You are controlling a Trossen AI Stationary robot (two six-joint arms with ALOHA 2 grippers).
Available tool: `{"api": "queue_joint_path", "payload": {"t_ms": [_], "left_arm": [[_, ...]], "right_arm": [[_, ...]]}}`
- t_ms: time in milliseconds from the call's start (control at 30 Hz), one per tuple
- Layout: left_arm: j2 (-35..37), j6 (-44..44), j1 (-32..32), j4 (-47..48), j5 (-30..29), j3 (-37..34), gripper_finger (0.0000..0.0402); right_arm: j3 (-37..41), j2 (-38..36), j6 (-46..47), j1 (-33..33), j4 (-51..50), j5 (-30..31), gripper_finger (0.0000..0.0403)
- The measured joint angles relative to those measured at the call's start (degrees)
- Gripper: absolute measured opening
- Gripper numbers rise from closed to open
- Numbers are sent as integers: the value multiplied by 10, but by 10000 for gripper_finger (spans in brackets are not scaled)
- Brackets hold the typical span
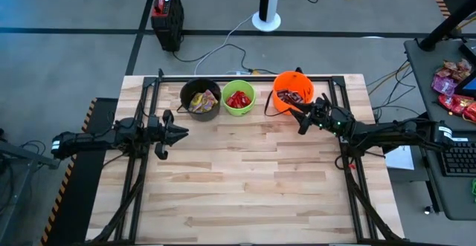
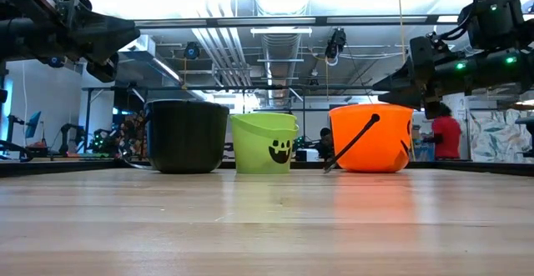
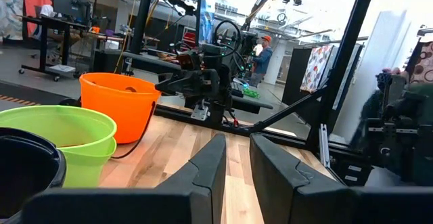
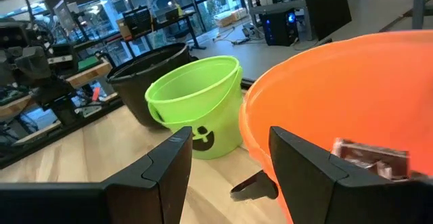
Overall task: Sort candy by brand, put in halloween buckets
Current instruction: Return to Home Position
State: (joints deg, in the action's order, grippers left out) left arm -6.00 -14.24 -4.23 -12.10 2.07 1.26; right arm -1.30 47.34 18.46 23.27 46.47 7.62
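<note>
**Candy binned by brand; both grippers empty**

Left gripper (image 1: pixel 184 133) hovers over the table (image 1: pixel 245 194), fingers slightly parted and empty. Right gripper (image 1: pixel 303 120) is spread wide and empty beside the orange bucket (image 1: pixel 277 90). Yellow candy (image 1: pixel 202 101) lies in the black bucket (image 1: pixel 184 96), red candy (image 1: pixel 238 99) in the green bucket (image 1: pixel 227 90), and dark bars (image 1: pixel 292 97) in the orange one. Judged light, with slippery wrappers, so pinch mid-packet.

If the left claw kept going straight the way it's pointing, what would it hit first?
Nothing close: bare table, then probably the right claw by the orange bucket, though depth is unclear.
</note>
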Motion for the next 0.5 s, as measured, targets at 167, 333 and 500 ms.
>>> {"api": "queue_joint_path", "payload": {"t_ms": [167, 333, 500], "left_arm": [[0, 0, 0, 0, 0, 0, 52], [0, 0, 0, 0, 0, 0, 52], [0, 0, 0, 0, 0, 0, 52]], "right_arm": [[0, -83, 0, -39, -66, 1, 189], [0, -180, 0, -111, -128, 0, 189], [0, -271, 0, -161, -152, -3, 189]]}}
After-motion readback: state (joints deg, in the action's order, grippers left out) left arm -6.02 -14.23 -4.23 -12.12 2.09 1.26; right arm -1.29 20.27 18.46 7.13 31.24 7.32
